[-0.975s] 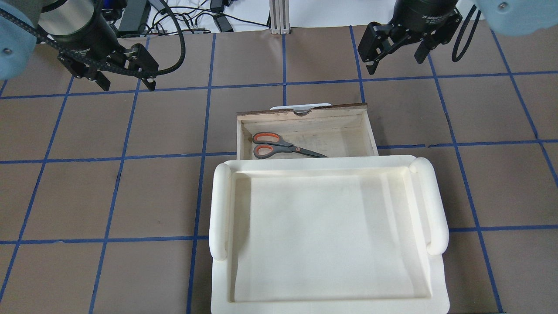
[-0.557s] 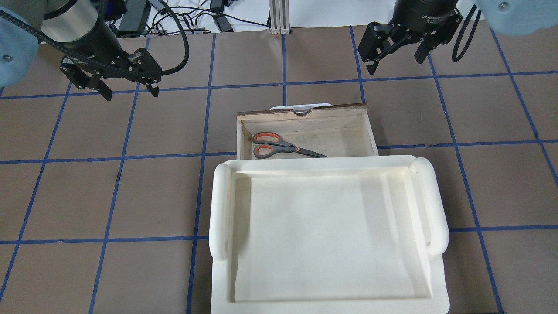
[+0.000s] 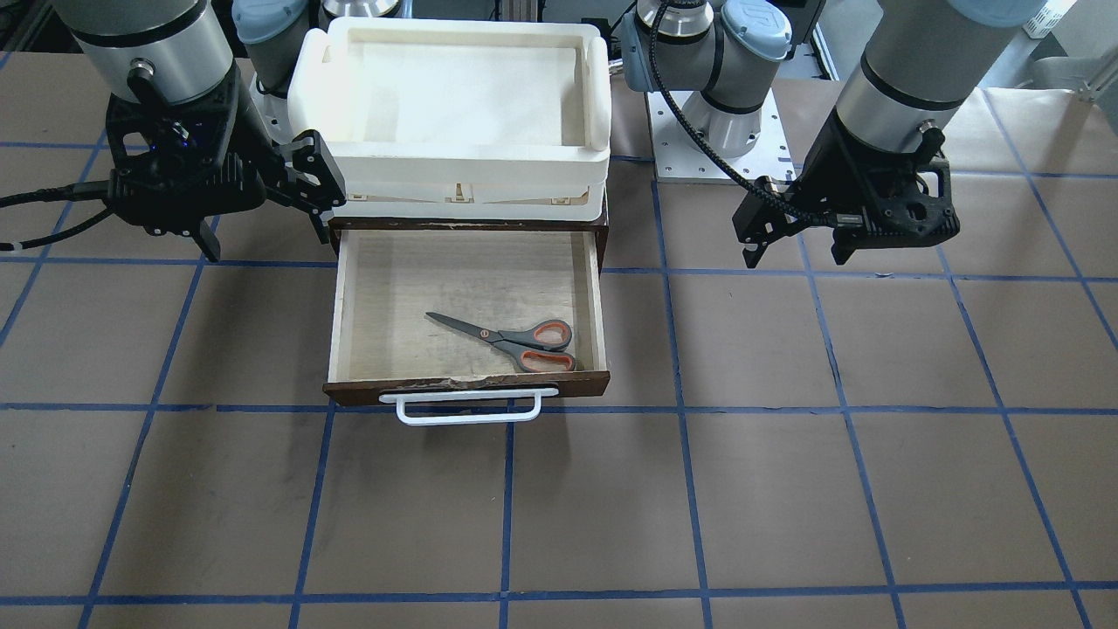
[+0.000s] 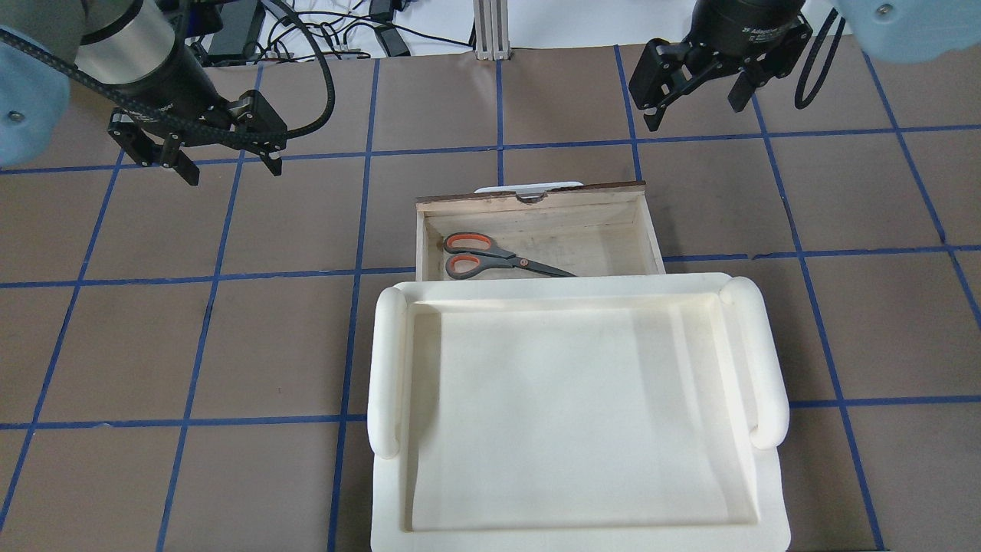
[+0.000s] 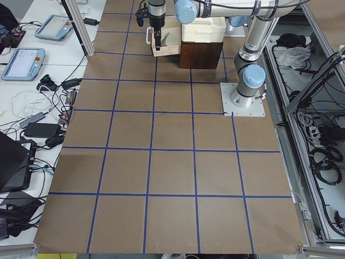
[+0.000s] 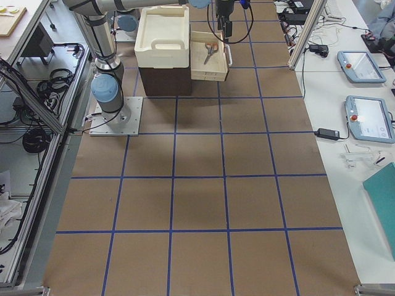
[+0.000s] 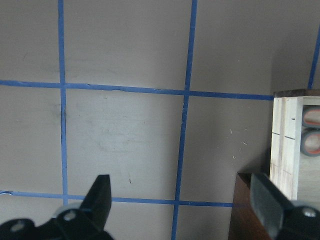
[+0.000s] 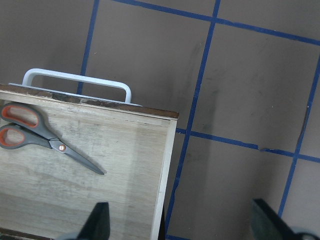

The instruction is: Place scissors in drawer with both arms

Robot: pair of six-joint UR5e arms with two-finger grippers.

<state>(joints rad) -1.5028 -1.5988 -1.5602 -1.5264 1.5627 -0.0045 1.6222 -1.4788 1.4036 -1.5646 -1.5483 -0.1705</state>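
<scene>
The scissors (image 3: 515, 336) (image 4: 498, 261) lie flat inside the open drawer (image 3: 467, 387) (image 4: 529, 201), near its front, with the loops toward my left side. They also show in the right wrist view (image 8: 45, 140). The left wrist view shows only their loops (image 7: 312, 130). My left gripper (image 4: 230, 170) (image 3: 797, 256) (image 7: 184, 200) is open and empty, above the table, well to the left of the drawer. My right gripper (image 4: 696, 107) (image 3: 266, 231) (image 8: 181, 222) is open and empty, above the table beyond the drawer's right front corner.
A cream-white plastic tray (image 4: 387, 368) (image 3: 454, 162) sits on the dark brown cabinet (image 6: 163, 80) that holds the drawer. Cables and power bricks (image 4: 345, 31) and an aluminium post (image 4: 490, 31) stand past the table's far edge. Blue tape grids the brown table.
My left gripper has turned a little and shifted slightly down in the overhead view. The right gripper, the drawer and the scissors have not moved.
</scene>
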